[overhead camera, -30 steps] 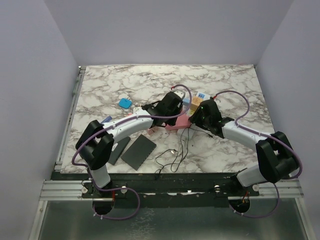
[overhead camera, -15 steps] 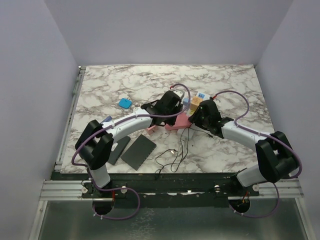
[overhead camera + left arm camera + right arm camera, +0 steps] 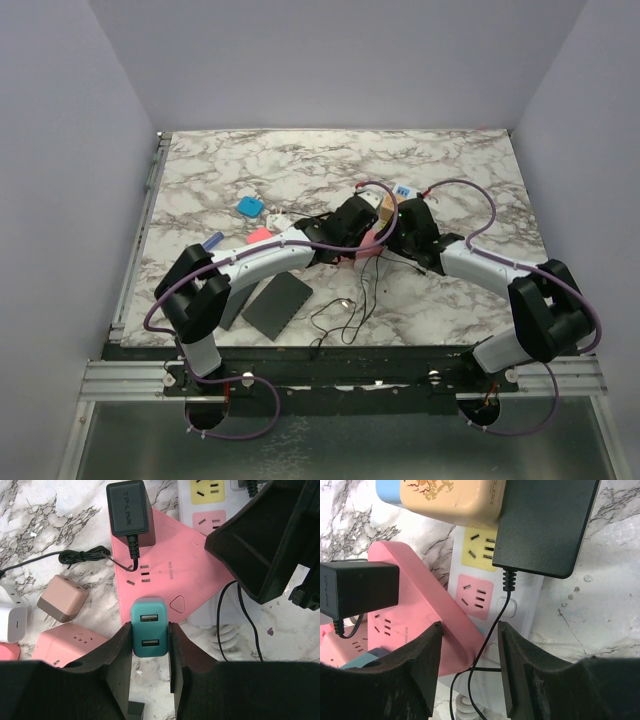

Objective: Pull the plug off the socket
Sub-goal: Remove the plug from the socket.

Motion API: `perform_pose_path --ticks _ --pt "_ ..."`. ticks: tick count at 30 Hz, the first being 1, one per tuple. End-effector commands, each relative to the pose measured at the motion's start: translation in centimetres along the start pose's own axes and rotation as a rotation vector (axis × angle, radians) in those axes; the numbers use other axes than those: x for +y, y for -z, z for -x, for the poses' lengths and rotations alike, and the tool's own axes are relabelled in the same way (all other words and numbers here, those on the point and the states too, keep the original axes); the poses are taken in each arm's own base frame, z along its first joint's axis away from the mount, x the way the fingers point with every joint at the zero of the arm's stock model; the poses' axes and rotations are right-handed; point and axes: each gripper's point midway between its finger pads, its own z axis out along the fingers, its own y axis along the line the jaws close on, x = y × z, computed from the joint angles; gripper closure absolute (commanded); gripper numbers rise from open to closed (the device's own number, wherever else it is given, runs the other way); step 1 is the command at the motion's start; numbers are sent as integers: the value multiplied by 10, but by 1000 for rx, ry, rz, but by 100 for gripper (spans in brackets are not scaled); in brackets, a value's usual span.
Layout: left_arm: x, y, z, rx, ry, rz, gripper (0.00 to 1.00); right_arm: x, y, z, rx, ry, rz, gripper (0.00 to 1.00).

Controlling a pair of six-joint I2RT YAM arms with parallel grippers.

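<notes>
In the left wrist view my left gripper (image 3: 150, 628) is shut on a teal two-port USB plug (image 3: 149, 632). The plug stands at the near corner of a pink triangular outlet block (image 3: 170, 565); its prongs are hidden. The white socket (image 3: 187, 515) lies just beyond, partly under the pink block. My right gripper (image 3: 470, 629) is open over the near end of the socket (image 3: 525, 595), its left finger against the pink block (image 3: 420, 600), a thin black cord (image 3: 496, 622) running between the jaws. A large black adapter (image 3: 545, 525) and an orange one (image 3: 450, 495) sit in the socket. From above, both grippers meet at the socket (image 3: 403, 191).
A black TP-LINK adapter (image 3: 127, 510) is plugged into the pink block. Loose pink cubes (image 3: 62, 597) and a white charger (image 3: 12, 622) lie to the left. Black pads (image 3: 277, 303), a coiled thin wire (image 3: 340, 315) and a blue item (image 3: 250, 207) sit nearer the left arm.
My left gripper has turned slightly, uncovering small pink and white items on the left. The right arm has barely moved.
</notes>
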Motion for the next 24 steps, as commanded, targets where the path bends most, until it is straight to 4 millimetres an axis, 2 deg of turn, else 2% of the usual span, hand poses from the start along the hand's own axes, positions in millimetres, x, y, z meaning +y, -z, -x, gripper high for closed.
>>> perform_pose_path --ticks 1,7,16,24 --pt "-11 3 0 13 8 -65 100 -101 18 -86 275 178 -321 51" --pt "-14 1 2 26 48 -114 100 -96 24 -87 265 192 -303 51" --pt "-6 3 7 17 80 -119 100 -107 24 -100 298 180 -356 51" --pt "27 -6 10 37 219 -126 100 -113 22 -107 323 178 -380 53"
